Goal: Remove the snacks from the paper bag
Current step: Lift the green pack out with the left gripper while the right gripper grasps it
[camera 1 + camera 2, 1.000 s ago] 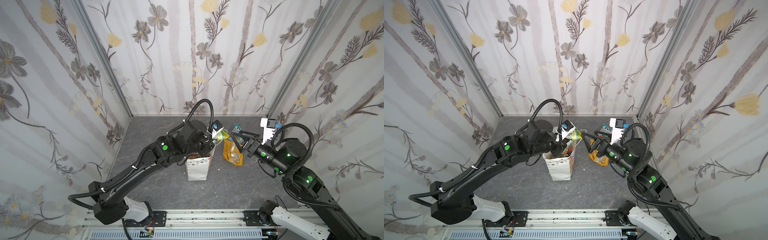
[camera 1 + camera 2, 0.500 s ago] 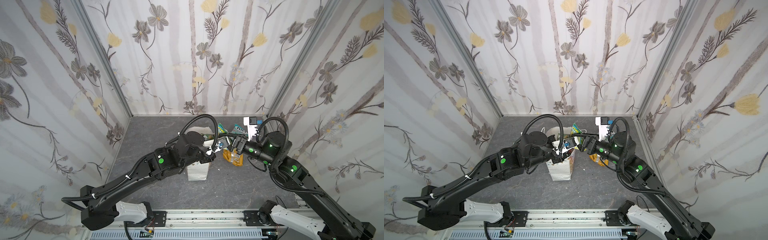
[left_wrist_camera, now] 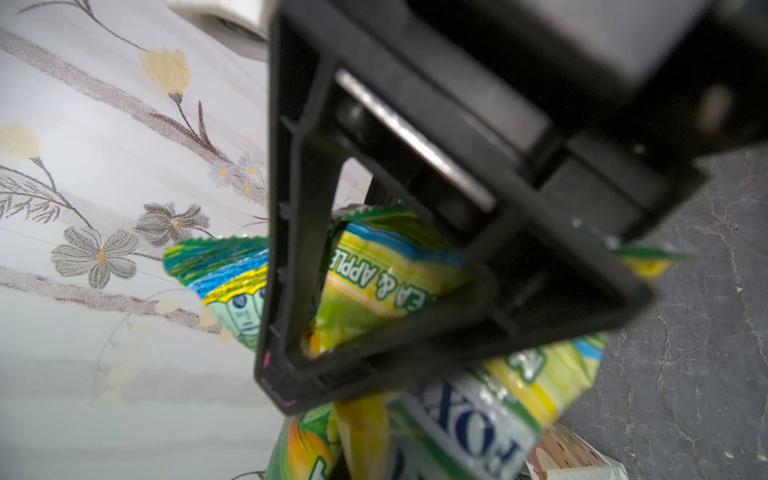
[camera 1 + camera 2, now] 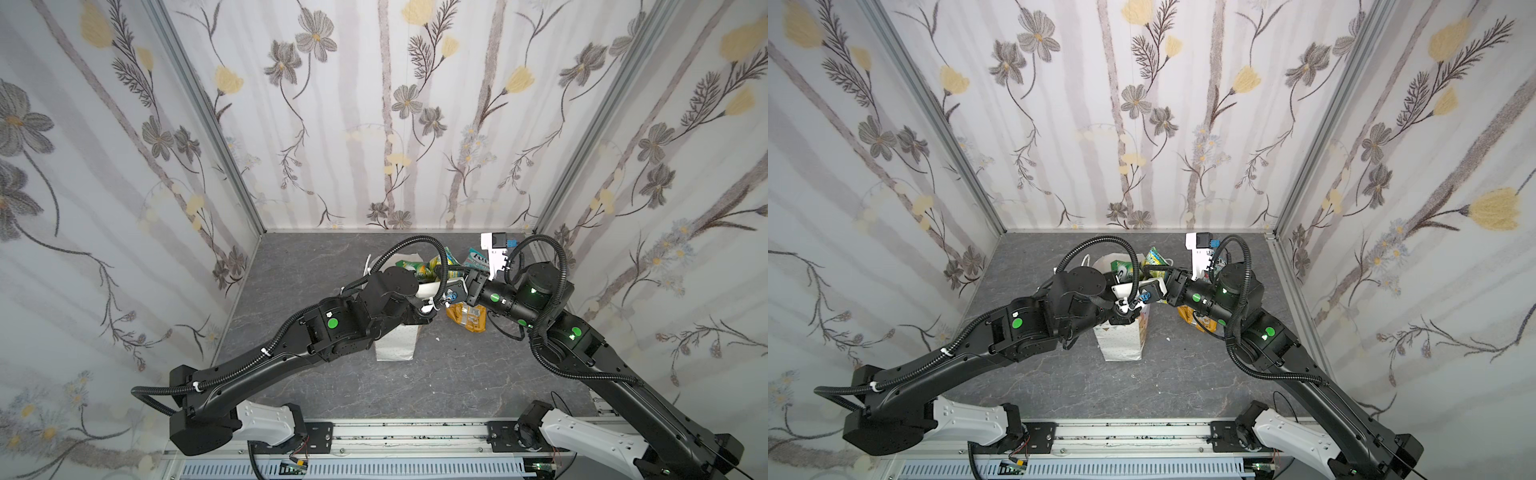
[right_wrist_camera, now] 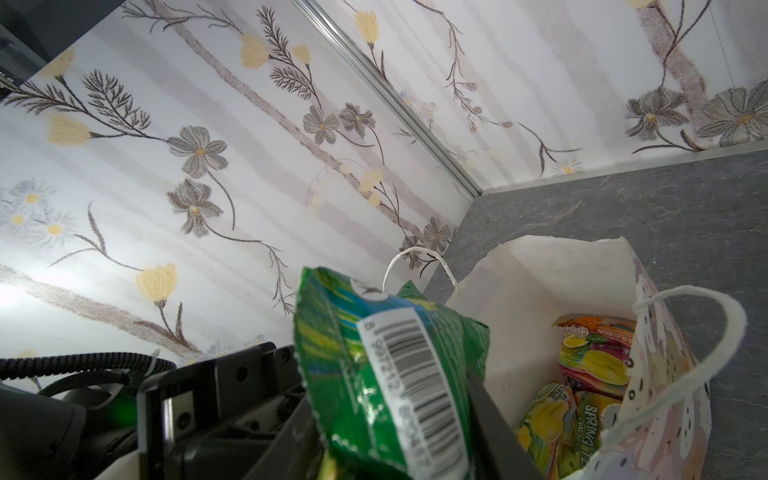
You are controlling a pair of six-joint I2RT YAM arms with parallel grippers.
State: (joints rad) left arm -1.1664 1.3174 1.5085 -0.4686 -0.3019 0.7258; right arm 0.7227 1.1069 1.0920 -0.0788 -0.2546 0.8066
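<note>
The white paper bag (image 4: 395,345) (image 4: 1121,340) stands upright in mid-table. Above its mouth my left gripper (image 4: 434,305) (image 4: 1126,308) (image 3: 357,469) is shut on a yellow-green FOX'S snack packet (image 4: 441,259) (image 4: 1154,258) (image 3: 457,415) (image 5: 395,374). My right gripper (image 4: 456,287) (image 4: 1155,286) (image 5: 390,449) has reached across, and its two fingers press on either side of that same packet. More snacks lie inside the bag: an orange-red packet (image 5: 594,353) and a yellow-green one (image 5: 552,415).
A yellow-orange chip bag (image 4: 467,318) (image 4: 1192,316) lies on the grey table right of the bag, under my right arm. A teal packet (image 4: 478,257) lies behind it near the back right corner. Flowered walls enclose three sides.
My right gripper has swung left from the chip bag to the packet above the bag, and its jaws have narrowed onto it. My left arm still holds the packet, slightly lower.
</note>
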